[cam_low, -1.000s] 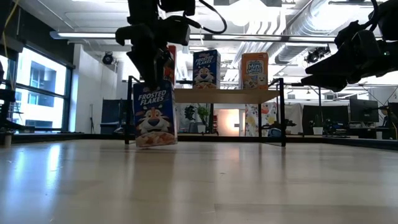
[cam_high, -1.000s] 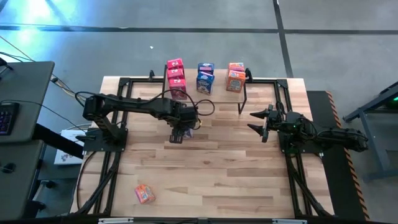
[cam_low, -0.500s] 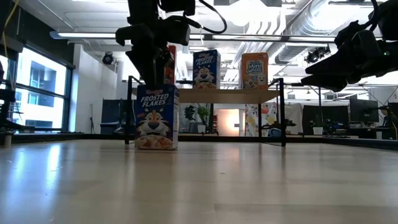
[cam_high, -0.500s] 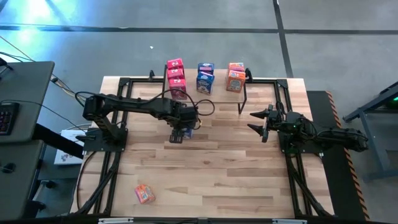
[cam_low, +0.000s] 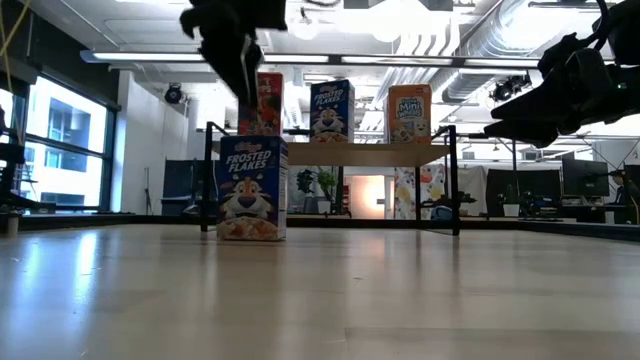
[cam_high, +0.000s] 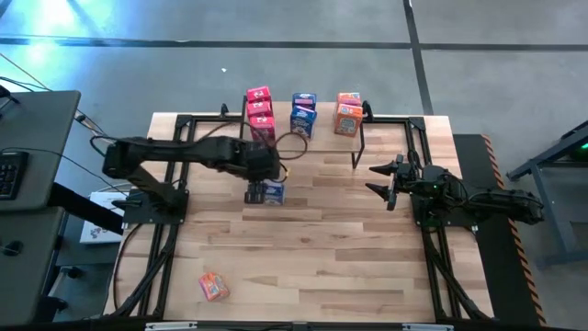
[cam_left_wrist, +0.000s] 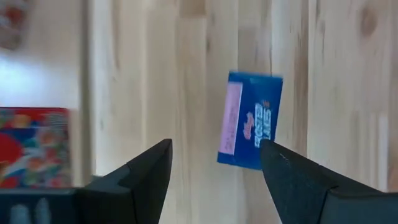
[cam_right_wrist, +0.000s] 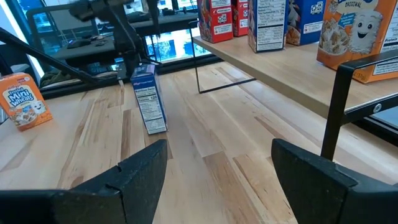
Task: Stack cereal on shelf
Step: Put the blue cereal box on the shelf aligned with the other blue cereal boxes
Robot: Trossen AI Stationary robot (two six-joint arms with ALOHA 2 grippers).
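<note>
Cardboard, blue cereal box (cam_high: 272, 192) upright mid-table, 6 o'clock of shelf (cam_low: 365, 154); light, stiff, tippable. Pinch the broad faces. Left gripper (cam_left_wrist: 214, 180) spread above it; right gripper (cam_high: 380, 179) spread, idle at 3 o'clock.

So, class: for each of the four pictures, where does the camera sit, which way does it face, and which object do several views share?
High: overhead, facing down; both arms, shelf.
Low: tabletop height, facing the shelf; arms overhead.
Left wrist: above the upright blue Frosted Flakes box, facing down; left gripper open.
Right wrist: facing across the table; right gripper open.
Shared: that box.
</note>
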